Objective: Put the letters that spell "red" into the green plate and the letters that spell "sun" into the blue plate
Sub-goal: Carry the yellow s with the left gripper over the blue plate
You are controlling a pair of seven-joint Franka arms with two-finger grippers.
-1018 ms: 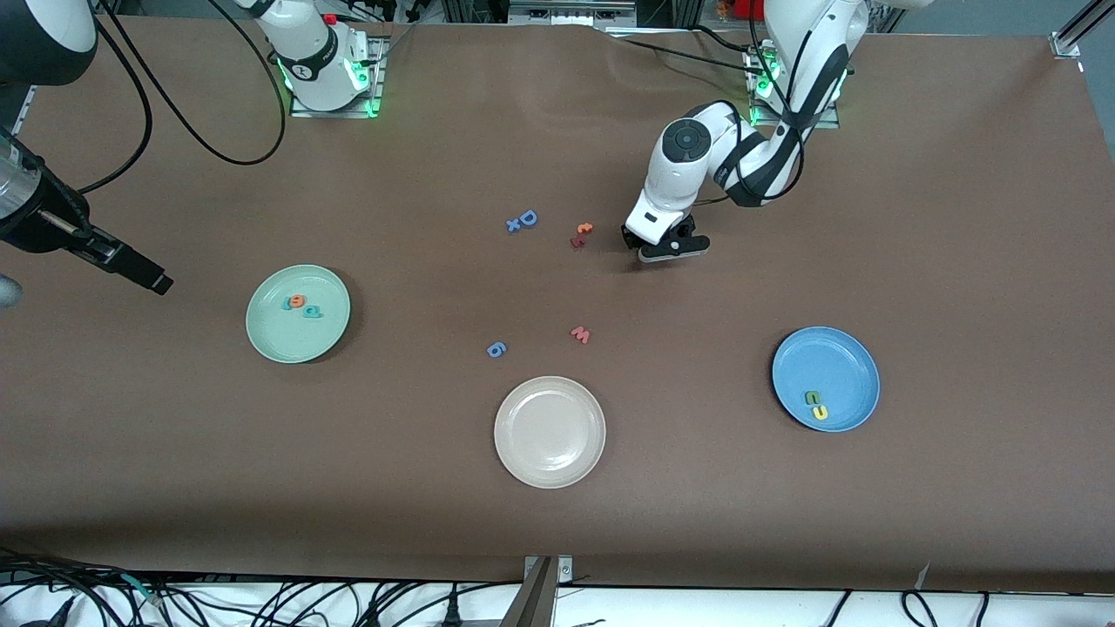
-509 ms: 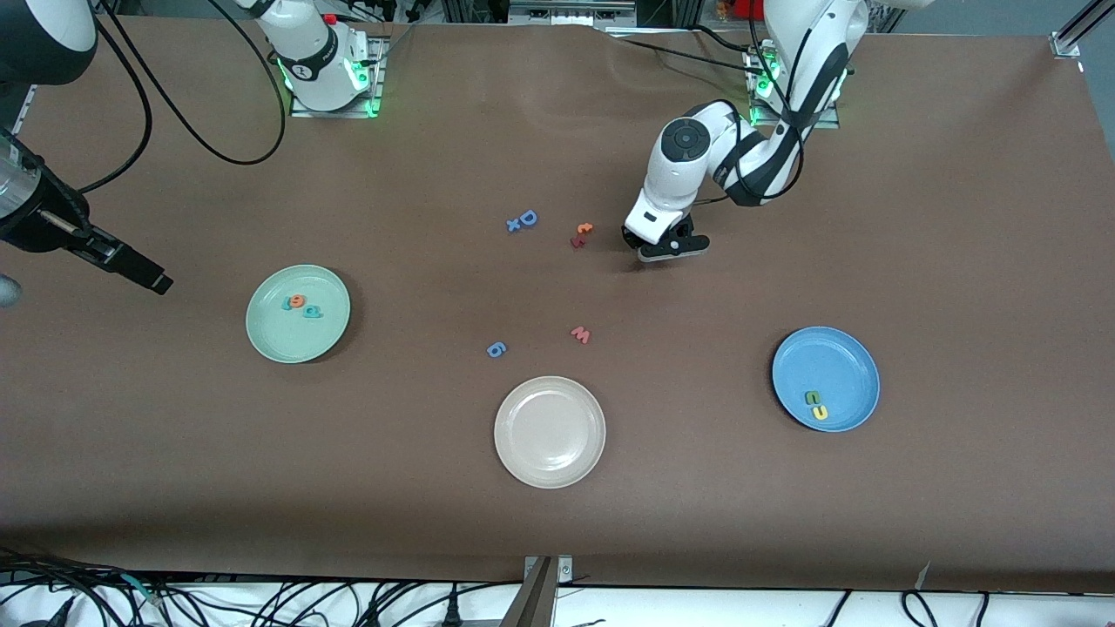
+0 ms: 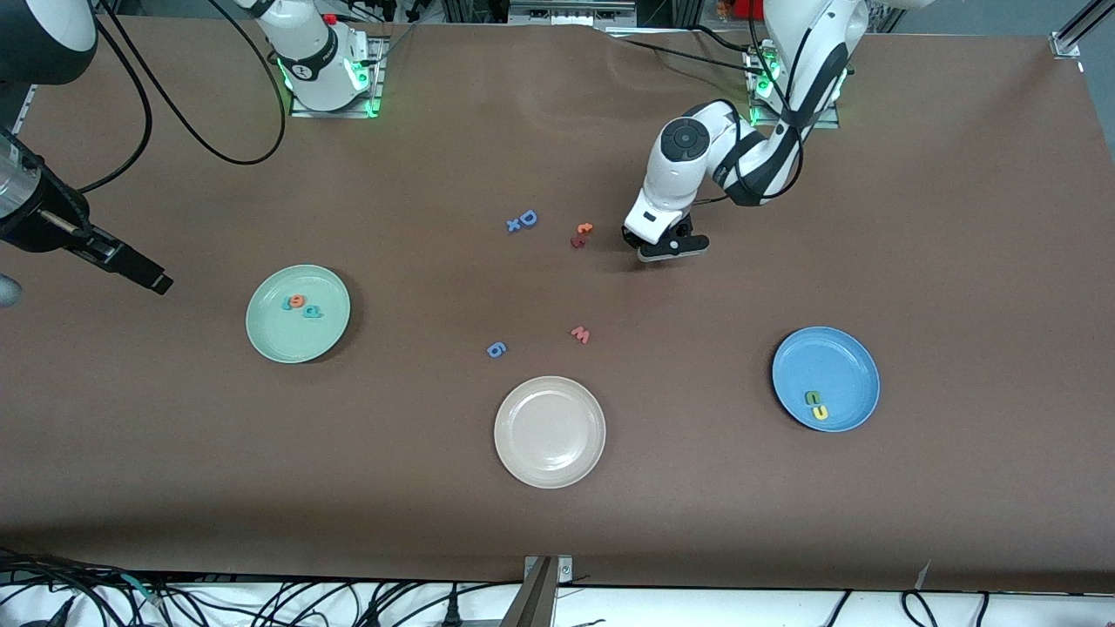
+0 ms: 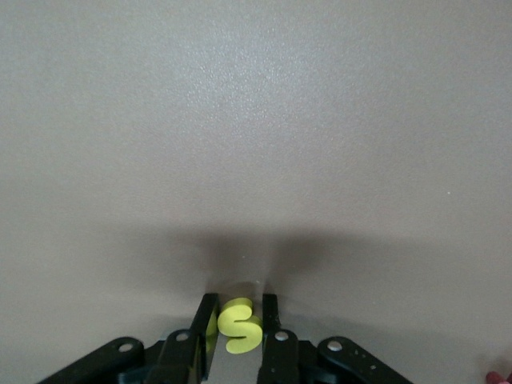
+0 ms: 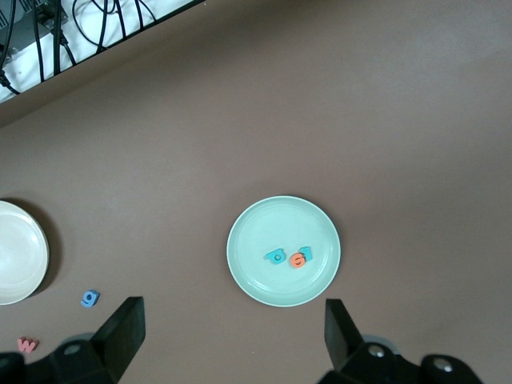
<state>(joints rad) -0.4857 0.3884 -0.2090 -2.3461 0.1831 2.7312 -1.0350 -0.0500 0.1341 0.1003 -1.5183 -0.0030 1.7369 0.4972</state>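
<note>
The left hand (image 4: 238, 340) has been pressed together on the yellow s (image 4: 238, 324), low on the table (image 3: 958, 218). The right hand (image 5: 232, 336) waits, spread, over the green plate (image 5: 240, 264). The blue plate (image 3: 849, 348) lacks only the s.

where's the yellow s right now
The yellow s sits pinched in the left tool, low at the table beside the orange t.

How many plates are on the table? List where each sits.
3. The green plate lies toward the right arm's end, the blue plate toward the left arm's end, and the white plate between them, nearest the front camera.
</note>
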